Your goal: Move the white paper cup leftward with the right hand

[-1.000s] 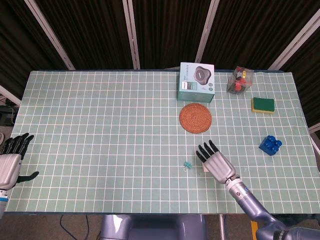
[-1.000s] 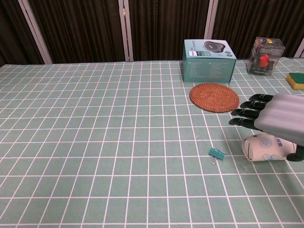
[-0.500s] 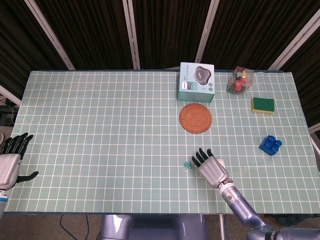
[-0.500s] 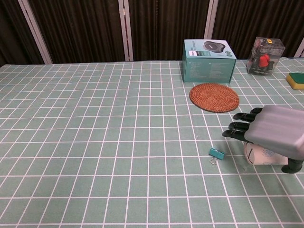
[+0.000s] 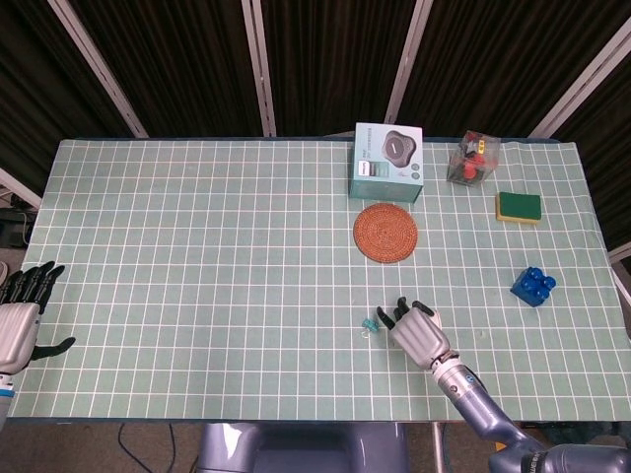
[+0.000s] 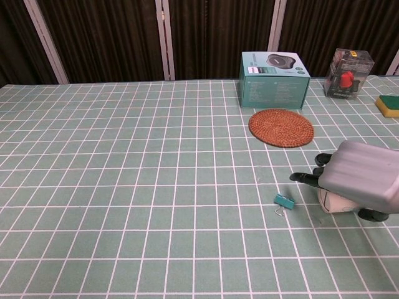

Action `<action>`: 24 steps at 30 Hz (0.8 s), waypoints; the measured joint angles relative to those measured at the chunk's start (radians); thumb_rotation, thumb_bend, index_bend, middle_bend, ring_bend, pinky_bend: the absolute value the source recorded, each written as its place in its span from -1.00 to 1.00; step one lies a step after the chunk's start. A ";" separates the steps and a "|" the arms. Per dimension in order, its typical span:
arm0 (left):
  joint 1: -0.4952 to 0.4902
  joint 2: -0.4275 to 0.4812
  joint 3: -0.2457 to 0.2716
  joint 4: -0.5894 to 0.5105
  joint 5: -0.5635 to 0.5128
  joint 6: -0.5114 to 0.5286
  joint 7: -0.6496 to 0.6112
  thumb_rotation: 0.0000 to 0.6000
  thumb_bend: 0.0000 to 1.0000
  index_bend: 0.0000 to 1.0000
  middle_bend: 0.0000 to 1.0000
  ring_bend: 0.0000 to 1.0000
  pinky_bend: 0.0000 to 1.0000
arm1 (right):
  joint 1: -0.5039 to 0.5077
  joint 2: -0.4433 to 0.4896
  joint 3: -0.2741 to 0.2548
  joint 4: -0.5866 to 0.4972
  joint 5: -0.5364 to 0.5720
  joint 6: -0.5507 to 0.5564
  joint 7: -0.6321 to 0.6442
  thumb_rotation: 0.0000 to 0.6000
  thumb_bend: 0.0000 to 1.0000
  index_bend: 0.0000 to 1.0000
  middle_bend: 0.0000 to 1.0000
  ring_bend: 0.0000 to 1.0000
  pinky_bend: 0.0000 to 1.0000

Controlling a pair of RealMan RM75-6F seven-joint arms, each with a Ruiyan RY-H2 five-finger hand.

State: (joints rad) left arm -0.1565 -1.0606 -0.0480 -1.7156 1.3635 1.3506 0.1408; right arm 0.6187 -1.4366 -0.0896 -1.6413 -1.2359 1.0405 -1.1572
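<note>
The white paper cup (image 6: 334, 202) lies on its side on the green checked table (image 6: 124, 187), mostly covered by my right hand (image 6: 358, 182). That hand (image 5: 416, 329) lies over the cup with its fingers curled down around it and the thumb (image 6: 374, 216) under the near side. In the head view only a sliver of the cup (image 5: 434, 317) shows beside the hand. My left hand (image 5: 20, 313) hangs off the table's left edge, fingers apart, holding nothing.
A small teal binder clip (image 6: 285, 202) lies just left of the right hand. Behind it sit a woven round coaster (image 6: 280, 127) and a teal box (image 6: 273, 80). A clear box (image 6: 349, 73), a sponge (image 5: 519, 207) and a blue brick (image 5: 533, 286) are to the right.
My right hand has come down and slightly left over the cup, and its fingers have curled from stretched out to wrapped around it. The left hand has not moved.
</note>
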 measured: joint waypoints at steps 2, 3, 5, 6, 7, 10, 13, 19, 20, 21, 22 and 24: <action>0.000 0.000 0.000 0.000 0.000 0.000 0.000 1.00 -1.00 -1.00 -1.00 -1.00 -1.00 | -0.003 -0.004 -0.005 0.022 -0.042 0.010 0.039 1.00 -0.64 -0.82 -0.28 -0.54 0.13; 0.000 0.000 0.000 0.000 0.000 -0.001 0.000 1.00 -1.00 -1.00 -1.00 -1.00 -1.00 | -0.004 -0.005 -0.007 0.030 -0.057 0.015 0.058 1.00 -0.64 -0.82 -0.28 -0.54 0.13; -0.001 0.000 0.001 0.000 0.000 -0.002 -0.001 1.00 -1.00 -1.00 -1.00 -1.00 -1.00 | -0.007 -0.006 -0.009 0.045 -0.089 0.026 0.103 1.00 -0.64 -0.82 -0.28 -0.53 0.13; -0.001 0.000 0.000 0.000 0.000 -0.002 -0.001 1.00 -1.00 -1.00 -1.00 -1.00 -1.00 | -0.009 -0.005 -0.008 0.051 -0.103 0.032 0.123 1.00 -0.64 -0.82 -0.28 -0.53 0.14; -0.001 0.001 0.000 0.000 0.000 -0.001 -0.002 1.00 -1.00 -1.00 -1.00 -1.00 -1.00 | -0.011 -0.003 -0.008 0.055 -0.115 0.038 0.144 1.00 -0.64 -0.82 -0.28 -0.53 0.14; 0.000 0.002 0.000 -0.001 0.000 -0.001 -0.005 1.00 -1.00 -1.00 -1.00 -1.00 -1.00 | -0.016 0.002 0.001 0.064 -0.150 0.062 0.221 1.00 -0.64 -0.82 -0.28 -0.52 0.13; -0.001 0.003 0.000 -0.002 0.000 -0.002 -0.007 1.00 -1.00 -1.00 -1.00 -1.00 -1.00 | -0.023 0.007 0.019 0.066 -0.177 0.093 0.325 1.00 -0.64 -0.82 -0.28 -0.53 0.13; -0.001 0.004 0.002 -0.004 0.000 -0.005 -0.007 1.00 -1.00 -1.00 -1.00 -1.00 -1.00 | -0.034 0.008 0.073 0.080 -0.212 0.150 0.622 1.00 -0.64 -0.82 -0.28 -0.54 0.12; -0.001 0.004 0.002 -0.004 0.000 -0.005 -0.007 1.00 -1.00 -1.00 -1.00 -1.00 -1.00 | -0.036 0.006 0.085 0.086 -0.214 0.157 0.693 1.00 -0.64 -0.82 -0.28 -0.55 0.12; -0.001 0.004 0.001 -0.005 -0.001 -0.004 -0.007 1.00 -1.00 -1.00 -1.00 -1.00 -1.00 | -0.037 0.003 0.094 0.090 -0.214 0.160 0.748 1.00 -0.64 -0.82 -0.28 -0.55 0.12; -0.001 0.004 0.001 -0.006 -0.002 -0.004 -0.007 1.00 -1.00 -1.00 -1.00 -1.00 -1.00 | -0.039 0.001 0.103 0.095 -0.212 0.163 0.805 1.00 -0.64 -0.82 -0.28 -0.56 0.12; -0.001 0.004 0.000 -0.006 -0.004 -0.004 -0.007 1.00 -1.00 -1.00 -1.00 -1.00 -1.00 | -0.041 -0.005 0.124 0.104 -0.204 0.161 0.937 1.00 -0.64 -0.82 -0.28 -0.56 0.11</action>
State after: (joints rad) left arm -0.1573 -1.0565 -0.0476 -1.7211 1.3599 1.3464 0.1340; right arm 0.5776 -1.4416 0.0341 -1.5375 -1.4403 1.2020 -0.2204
